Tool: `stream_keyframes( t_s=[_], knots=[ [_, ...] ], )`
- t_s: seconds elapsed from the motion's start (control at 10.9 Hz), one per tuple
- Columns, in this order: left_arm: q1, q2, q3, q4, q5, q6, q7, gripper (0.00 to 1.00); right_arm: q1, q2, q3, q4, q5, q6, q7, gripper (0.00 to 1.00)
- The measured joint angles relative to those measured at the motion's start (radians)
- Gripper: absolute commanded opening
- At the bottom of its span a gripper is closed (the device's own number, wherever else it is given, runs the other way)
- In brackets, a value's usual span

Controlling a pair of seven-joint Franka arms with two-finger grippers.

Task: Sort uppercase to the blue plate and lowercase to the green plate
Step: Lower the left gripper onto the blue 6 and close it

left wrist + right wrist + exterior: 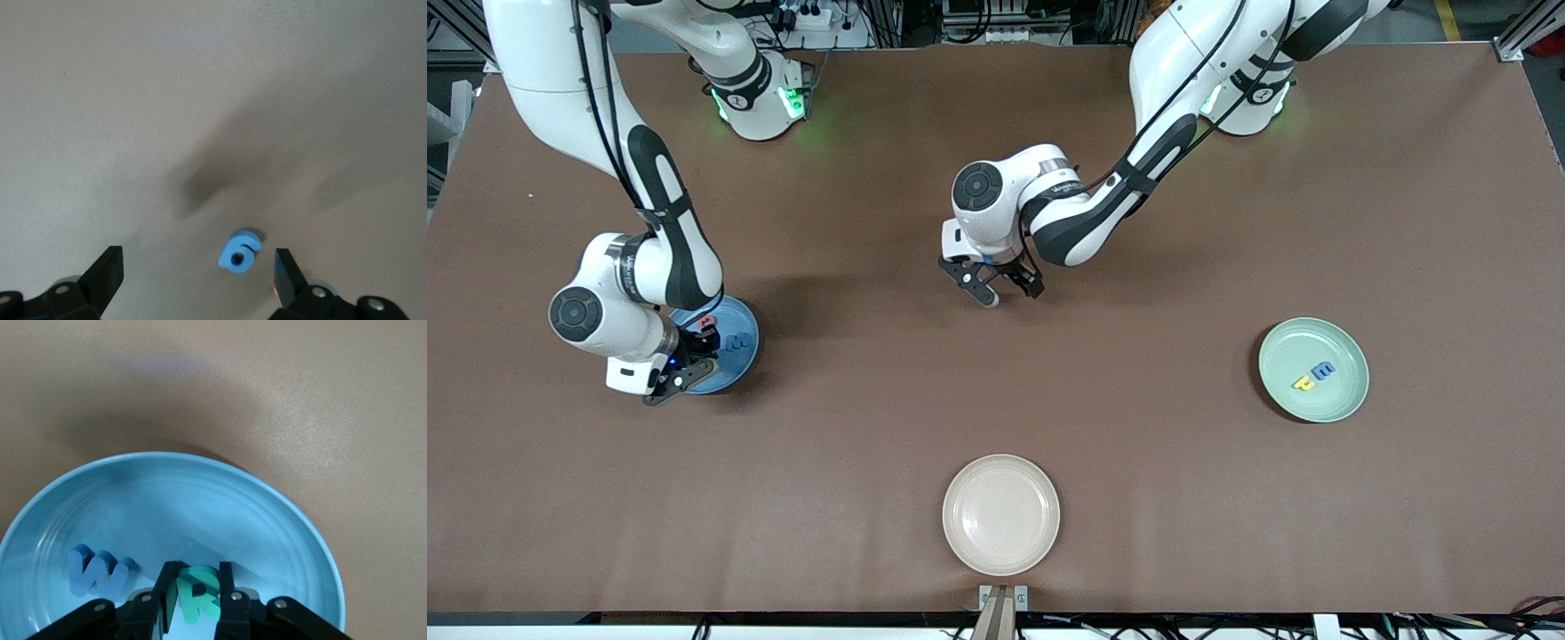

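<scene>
The right hand (193, 600) is over the blue plate (287, 520), opening around an upright green R (199, 592); a blue W (99, 572) lies flat beside it. The left hand (199, 273), fingers apart, hovers over a small blue letter (239, 252) on the tabletop (1138, 498). The green plate (1343, 391) holds two letters.

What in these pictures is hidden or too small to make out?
- Blue plate, front view: the right arm covers most of it, including the teal R that the right gripper is letting go of.
- A red letter on that plate: too small to read.
- Green plate: its yellow and blue letters are too small to read.
- Blue letter under the open left gripper: blurred; b, g or 6 unclear.
</scene>
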Motion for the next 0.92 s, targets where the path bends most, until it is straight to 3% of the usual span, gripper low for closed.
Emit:
stream_keyframes(
  t_s=[0.18,0.28,0.37,0.46,0.64,0.92],
  knots=[
    [0.000,0.008,0.000,-0.030,0.046,0.076,0.000,1.00,0.000,0.000,0.000,-0.002,0.002,0.001,-0.002,0.48],
    [0.000,0.010,0.000,-0.053,0.058,0.110,0.000,1.00,0.000,0.000,0.000,-0.003,0.002,0.001,-0.002,0.65],
    [0.000,0.010,0.000,-0.074,0.063,0.126,0.000,1.00,0.000,0.000,0.000,-0.003,0.002,0.001,-0.002,0.70],
    [0.000,0.010,0.000,-0.086,0.065,0.130,0.000,1.00,0.000,0.000,0.000,-0.003,0.003,0.001,-0.002,0.85],
    [0.003,0.010,0.000,-0.097,0.067,0.132,0.000,1.00,0.000,0.000,0.000,-0.003,0.005,0.001,-0.002,0.92],
    [0.008,0.008,-0.001,-0.109,0.068,0.133,0.000,1.00,0.000,-0.009,0.000,0.019,0.007,-0.048,0.001,0.92]
  ],
)
